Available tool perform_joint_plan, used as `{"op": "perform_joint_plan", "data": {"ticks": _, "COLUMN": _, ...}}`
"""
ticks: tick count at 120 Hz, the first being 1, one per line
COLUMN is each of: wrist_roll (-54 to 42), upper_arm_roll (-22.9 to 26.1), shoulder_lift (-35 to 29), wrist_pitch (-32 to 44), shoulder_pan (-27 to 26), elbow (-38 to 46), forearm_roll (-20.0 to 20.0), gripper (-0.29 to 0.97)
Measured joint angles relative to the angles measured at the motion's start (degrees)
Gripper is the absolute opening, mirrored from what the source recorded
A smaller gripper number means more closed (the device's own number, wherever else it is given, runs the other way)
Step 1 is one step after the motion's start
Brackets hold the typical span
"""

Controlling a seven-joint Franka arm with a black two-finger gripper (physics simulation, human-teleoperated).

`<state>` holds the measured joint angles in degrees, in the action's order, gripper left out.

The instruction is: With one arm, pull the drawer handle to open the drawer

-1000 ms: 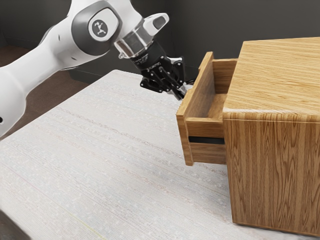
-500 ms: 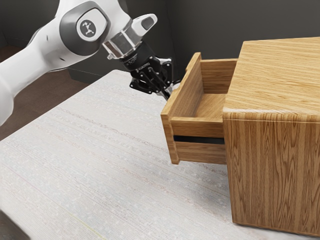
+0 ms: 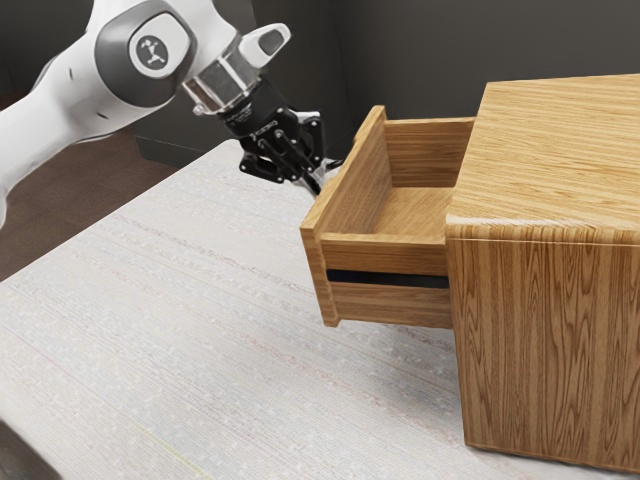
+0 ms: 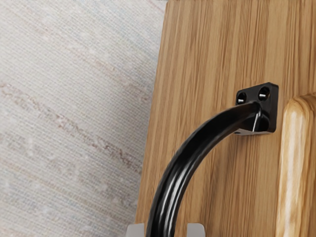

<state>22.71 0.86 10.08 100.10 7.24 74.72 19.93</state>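
1. Nearest the exterior camera, a pale grey speckled table point(image 3: 200, 330) carries a wooden cabinet point(image 3: 550, 300) with a clear grain pattern.
2. A drawer point(image 3: 385, 215) of the same wood projects from the upper part of the cabinet. It stands well out, so its inner floor and side walls are in view.
3. The front panel point(image 3: 345, 205) is the part of the drawer farthest from the cabinet. A black strip runs along the middle of the drawer's side wall to the cabinet.
4. A handle point(image 4: 197, 143), a black curved bar, is mounted on the face of the front panel that points away from the cabinet. One end is fixed by a small black plate point(image 4: 257, 95) with two screw holes.
5. The black gripper point(image 3: 312, 175) sits against that face and is clenched on the handle. The bar runs between its two grey pads point(image 4: 136, 230).
6. The white arm point(image 3: 140, 50) rises from the gripper, farther still from the cabinet.
7. Behind the cabinet and arm lie a dark floor point(image 3: 60, 210) and a dark wall point(image 3: 420, 50).
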Motion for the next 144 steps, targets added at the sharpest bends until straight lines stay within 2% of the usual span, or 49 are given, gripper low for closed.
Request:
{"op": "perform_joint_plan", "data": {"ticks": 74, "wrist_roll": -0.16, "upper_arm_roll": -0.3, "shoulder_lift": -2.96, "wrist_pitch": -0.22, "shoulder_pan": 2.82, "elbow": 3.09, "forearm_roll": -0.11, "gripper": -0.11}}
{"op": "perform_joint_plan", "data": {"ticks": 144, "wrist_roll": -0.57, "upper_arm_roll": 0.56, "shoulder_lift": -3.15, "wrist_pitch": -1.0, "shoulder_pan": 5.79, "elbow": 3.62, "forearm_roll": -0.42, "gripper": -0.09}}
